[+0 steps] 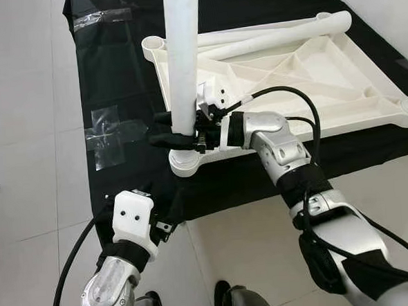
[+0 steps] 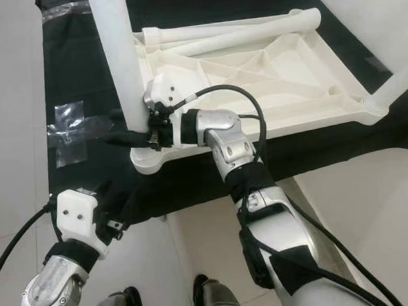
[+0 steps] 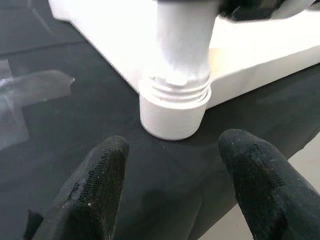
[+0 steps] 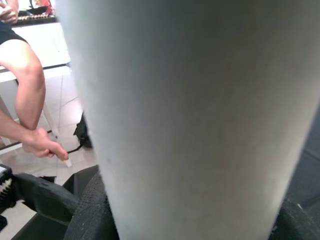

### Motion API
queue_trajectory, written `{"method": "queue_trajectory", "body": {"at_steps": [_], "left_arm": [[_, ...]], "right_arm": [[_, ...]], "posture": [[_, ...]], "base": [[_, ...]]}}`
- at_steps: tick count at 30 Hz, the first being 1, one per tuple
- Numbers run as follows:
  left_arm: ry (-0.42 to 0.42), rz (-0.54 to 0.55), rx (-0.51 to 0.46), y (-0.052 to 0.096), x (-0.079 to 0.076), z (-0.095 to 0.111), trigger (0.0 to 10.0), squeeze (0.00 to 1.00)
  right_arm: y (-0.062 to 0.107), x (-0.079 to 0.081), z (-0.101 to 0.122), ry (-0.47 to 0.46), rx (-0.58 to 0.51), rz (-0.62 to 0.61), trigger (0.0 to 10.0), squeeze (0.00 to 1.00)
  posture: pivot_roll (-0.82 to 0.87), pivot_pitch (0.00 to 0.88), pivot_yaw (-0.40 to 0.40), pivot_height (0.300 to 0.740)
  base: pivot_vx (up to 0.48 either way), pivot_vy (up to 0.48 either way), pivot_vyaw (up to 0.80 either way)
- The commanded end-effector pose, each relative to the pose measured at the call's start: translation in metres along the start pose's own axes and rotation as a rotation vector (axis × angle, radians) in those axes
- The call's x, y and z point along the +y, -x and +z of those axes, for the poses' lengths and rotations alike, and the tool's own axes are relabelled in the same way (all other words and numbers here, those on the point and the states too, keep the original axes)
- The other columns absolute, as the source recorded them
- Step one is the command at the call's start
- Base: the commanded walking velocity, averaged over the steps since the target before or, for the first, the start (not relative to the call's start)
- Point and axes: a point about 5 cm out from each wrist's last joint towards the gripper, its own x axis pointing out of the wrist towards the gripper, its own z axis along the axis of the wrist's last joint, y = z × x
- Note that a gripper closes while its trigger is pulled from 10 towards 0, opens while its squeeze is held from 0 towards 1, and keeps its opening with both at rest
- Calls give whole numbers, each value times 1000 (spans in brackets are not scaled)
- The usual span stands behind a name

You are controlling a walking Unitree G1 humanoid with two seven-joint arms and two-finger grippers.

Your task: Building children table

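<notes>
The white table top (image 1: 311,84) lies upside down on a black mat (image 1: 116,75). A white leg (image 1: 183,57) stands upright in the near-left corner socket (image 3: 172,112), with screw threads showing just above the socket's rim. My right gripper (image 1: 178,127) is shut on this leg low down, one finger on each side; the leg (image 4: 190,120) looms close in the right wrist view. My left gripper (image 3: 172,150) is open and holds nothing, low over the mat's front edge, a short way from the socket.
Two loose legs (image 1: 273,34) lie across the far side of the table top. Another leg (image 2: 394,86) rises from the right corner. Clear tape patches (image 1: 109,134) are stuck on the mat. A person's arm (image 4: 25,100) is beyond the mat.
</notes>
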Motion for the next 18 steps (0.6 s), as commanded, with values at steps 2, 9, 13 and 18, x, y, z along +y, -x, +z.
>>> {"method": "queue_trajectory", "body": {"at_steps": [2, 9, 13, 18], "left_arm": [[-3, -10, 26, 4, -1, -2, 10000, 0], [5, -5, 25, 6, 3, 0, 10000, 0], [10, -16, 27, 5, 2, -1, 10000, 0], [17, -31, 29, 2, 0, -2, 10000, 0]], "right_arm": [[5, 1, -31, -121, 39, -168, 0, 0], [20, 51, -102, -277, 292, -774, 0, 0], [19, 54, -93, -248, 252, -747, 0, 0], [20, 34, -81, -178, 248, -756, 3843, 0]], "posture": [[138, 271, -104, 740], [136, 286, -97, 740], [112, 271, -83, 740], [121, 269, -88, 740]], "base": [[0, 0, 0], [0, 0, 0], [0, 0, 0], [0, 0, 0]]}}
